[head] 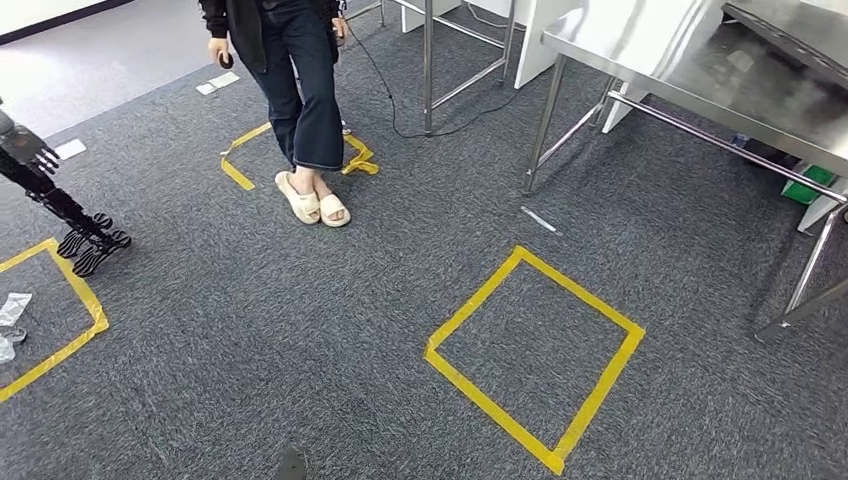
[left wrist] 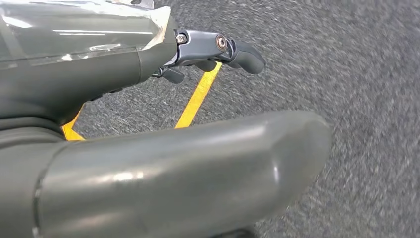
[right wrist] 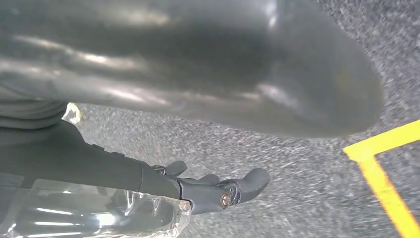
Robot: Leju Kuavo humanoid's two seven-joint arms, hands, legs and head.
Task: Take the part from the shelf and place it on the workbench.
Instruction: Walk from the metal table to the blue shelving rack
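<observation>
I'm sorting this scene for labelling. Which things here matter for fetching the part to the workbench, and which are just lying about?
Job:
steel workbench
left hand, holding nothing
right hand, holding nothing

Lying about:
yellow tape square
person
black cable
clear plastic wrapper

Yellow tape square (head: 535,358) on speckled grey carpet (head: 300,330); person (head: 290,90) wears dark trousers and cream sandals (head: 313,203).

Left robot hand (left wrist: 218,52) empty, fingers loosely extended, right robot hand (right wrist: 218,191) likewise

Brushed-metal workbench (head: 640,40) over rough grey carpet (head: 300,330)
</observation>
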